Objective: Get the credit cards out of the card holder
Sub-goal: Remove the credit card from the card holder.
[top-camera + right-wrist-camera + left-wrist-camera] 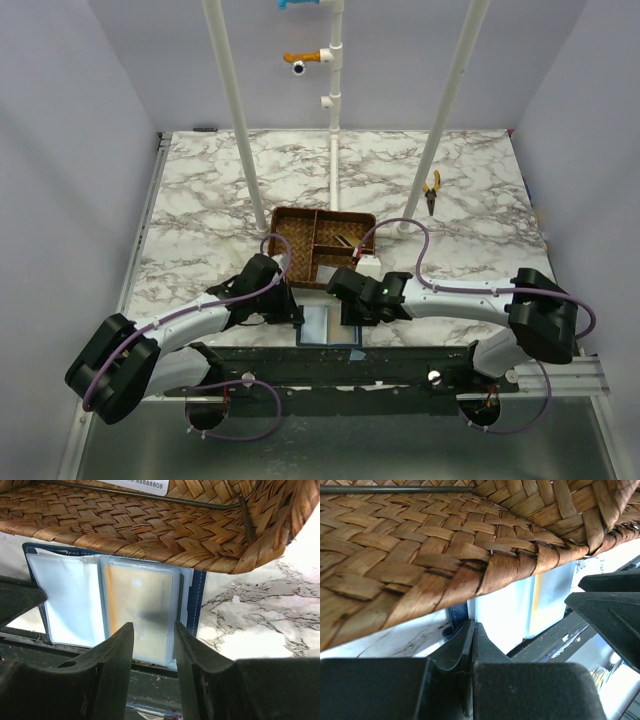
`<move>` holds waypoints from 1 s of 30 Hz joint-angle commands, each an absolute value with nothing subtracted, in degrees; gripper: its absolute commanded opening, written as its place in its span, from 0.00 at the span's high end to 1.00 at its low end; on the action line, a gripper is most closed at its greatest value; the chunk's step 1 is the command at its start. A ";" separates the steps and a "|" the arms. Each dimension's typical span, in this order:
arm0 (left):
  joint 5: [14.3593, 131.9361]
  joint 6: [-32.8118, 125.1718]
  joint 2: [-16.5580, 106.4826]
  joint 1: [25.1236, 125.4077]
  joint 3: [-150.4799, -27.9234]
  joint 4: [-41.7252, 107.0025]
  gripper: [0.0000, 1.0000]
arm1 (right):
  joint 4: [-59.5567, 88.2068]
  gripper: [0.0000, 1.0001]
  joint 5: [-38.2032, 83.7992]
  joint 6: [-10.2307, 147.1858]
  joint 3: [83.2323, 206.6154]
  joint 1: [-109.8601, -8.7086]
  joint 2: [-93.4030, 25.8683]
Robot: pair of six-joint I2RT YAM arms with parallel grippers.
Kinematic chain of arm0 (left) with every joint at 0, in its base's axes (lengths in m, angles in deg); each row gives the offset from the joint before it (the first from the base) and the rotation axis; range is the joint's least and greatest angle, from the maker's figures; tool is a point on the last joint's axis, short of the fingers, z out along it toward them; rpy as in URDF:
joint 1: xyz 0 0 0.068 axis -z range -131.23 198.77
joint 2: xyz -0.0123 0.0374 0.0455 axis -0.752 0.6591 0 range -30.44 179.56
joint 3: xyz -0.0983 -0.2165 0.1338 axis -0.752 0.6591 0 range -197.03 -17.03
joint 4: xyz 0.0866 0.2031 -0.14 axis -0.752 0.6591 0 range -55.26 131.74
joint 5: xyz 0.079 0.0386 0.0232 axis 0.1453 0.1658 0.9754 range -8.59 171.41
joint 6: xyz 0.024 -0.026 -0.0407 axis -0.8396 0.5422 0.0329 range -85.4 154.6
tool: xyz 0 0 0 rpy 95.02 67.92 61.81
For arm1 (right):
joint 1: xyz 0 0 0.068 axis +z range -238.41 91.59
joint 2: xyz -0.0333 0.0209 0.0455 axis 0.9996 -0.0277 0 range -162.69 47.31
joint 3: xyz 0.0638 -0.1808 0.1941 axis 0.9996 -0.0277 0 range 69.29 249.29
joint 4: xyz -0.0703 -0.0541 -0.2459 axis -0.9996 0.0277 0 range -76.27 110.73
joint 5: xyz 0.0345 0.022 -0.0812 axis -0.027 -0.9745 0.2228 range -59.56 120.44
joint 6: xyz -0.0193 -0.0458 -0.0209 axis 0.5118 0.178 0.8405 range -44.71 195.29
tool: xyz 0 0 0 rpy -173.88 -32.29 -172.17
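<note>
Marble-look tabletop, white w/ grey-brown veins, fills mid view. Pale lilac-grey walls box it in: back wall at 12, left wall at 9, right wall at 3. Three white poles stand on the top: slanted left pole at 11, slanted right pole at 1, upright centre pole at 12 w/ an orange fitting, blue fitting above it. Metal rail along the 9 edge. Dull grey sheet at 6. Light soft, even.
</note>
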State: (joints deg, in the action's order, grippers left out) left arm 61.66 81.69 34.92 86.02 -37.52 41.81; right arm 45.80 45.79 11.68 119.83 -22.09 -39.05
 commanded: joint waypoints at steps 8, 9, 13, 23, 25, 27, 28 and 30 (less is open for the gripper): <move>62.59 81.38 35.28 86.39 -35.84 42.58 1.00 | 44.56 0.62 45.73 11.65 120.00 -21.68 -41.91; 62.60 81.39 35.30 86.41 -35.71 42.48 1.00 | 44.49 0.63 45.72 11.73 120.08 -21.62 -42.21; 62.53 81.56 35.43 86.38 -35.56 42.22 1.00 | 44.66 0.69 45.62 11.72 120.47 -21.51 -42.95; 62.37 81.88 35.36 86.44 -34.97 41.91 1.00 | 49.07 0.70 49.09 12.48 124.07 -20.70 -41.52; 62.41 81.85 35.30 86.42 -34.96 41.95 1.00 | 49.71 0.70 49.48 12.53 124.90 -20.23 -41.79; 62.42 81.88 35.30 86.44 -34.98 41.86 1.00 | 49.27 0.70 49.08 12.31 124.77 -20.09 -42.49; 62.37 81.86 35.30 86.42 -35.01 41.86 1.00 | 49.14 0.70 48.91 12.14 124.54 -20.11 -42.87; 62.37 81.83 35.30 86.43 -35.12 41.94 1.00 | 48.94 0.70 48.53 11.89 124.24 -20.11 -43.93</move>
